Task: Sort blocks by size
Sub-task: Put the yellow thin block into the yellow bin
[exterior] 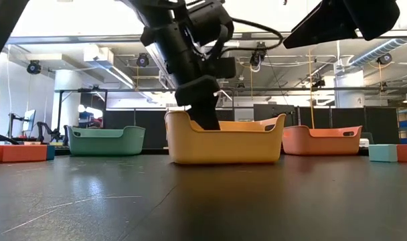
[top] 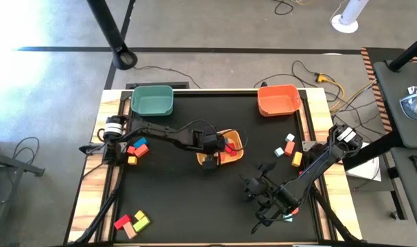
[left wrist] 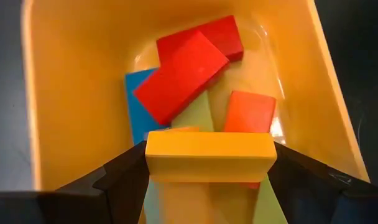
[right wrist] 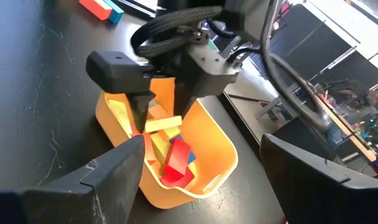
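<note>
My left gripper (left wrist: 211, 186) reaches down into the yellow bin (top: 234, 140) at the table's middle, shut on a yellow block (left wrist: 211, 152). Below it in the bin lie two red blocks (left wrist: 186, 74), a blue one (left wrist: 136, 112), a pale green one (left wrist: 198, 115) and an orange one (left wrist: 250, 112). My right gripper (top: 253, 189) stands open above the table, to the near right of the yellow bin, with nothing between its fingers. The right wrist view shows the left gripper (right wrist: 161, 115) with the yellow block (right wrist: 163, 124) inside the bin. My left gripper pinches the yellow block by its two short ends (left wrist: 153, 155) between its two fingers (left wrist: 124, 177). The fingers come from above, pointing down into the bin. The block sits level between them, over the other blocks; whether it touches them I cannot tell.
A green bin (top: 152, 99) stands at the far left and an orange bin (top: 278, 99) at the far right. Loose blocks lie at the left edge (top: 136, 147), at the near left corner (top: 132, 221) and at the right (top: 291, 149).
</note>
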`<state>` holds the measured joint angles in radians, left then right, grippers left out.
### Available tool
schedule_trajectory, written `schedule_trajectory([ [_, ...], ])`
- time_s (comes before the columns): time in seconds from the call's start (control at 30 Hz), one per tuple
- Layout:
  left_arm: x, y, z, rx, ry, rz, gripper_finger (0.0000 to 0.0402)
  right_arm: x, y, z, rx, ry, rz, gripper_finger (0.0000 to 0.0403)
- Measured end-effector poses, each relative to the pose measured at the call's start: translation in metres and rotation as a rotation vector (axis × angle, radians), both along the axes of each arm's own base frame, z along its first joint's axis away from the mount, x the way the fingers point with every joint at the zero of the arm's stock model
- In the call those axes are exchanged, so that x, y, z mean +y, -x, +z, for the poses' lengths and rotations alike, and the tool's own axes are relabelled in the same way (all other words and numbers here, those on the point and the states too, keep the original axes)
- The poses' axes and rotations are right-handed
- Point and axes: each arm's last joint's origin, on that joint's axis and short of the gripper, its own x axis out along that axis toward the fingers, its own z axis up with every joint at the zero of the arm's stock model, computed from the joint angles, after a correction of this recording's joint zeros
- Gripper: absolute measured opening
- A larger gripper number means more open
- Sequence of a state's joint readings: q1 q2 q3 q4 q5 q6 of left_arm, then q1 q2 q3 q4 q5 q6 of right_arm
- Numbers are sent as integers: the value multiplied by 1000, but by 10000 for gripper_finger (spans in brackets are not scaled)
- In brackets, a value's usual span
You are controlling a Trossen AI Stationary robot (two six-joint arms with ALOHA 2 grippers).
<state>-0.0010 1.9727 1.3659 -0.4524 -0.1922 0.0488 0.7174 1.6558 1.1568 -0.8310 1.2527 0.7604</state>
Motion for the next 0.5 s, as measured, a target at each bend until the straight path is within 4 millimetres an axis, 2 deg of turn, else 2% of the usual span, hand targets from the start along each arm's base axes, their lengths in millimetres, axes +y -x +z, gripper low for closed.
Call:
schedule_trajectory([
  [0.27, -2, 0, -7, 32, 31, -39, 300, 0, 0, 0, 1, 1, 0, 300],
  [0.5, -3, 4, 4, 105, 36, -34, 318, 0, 0, 0, 6, -1, 2, 304],
])
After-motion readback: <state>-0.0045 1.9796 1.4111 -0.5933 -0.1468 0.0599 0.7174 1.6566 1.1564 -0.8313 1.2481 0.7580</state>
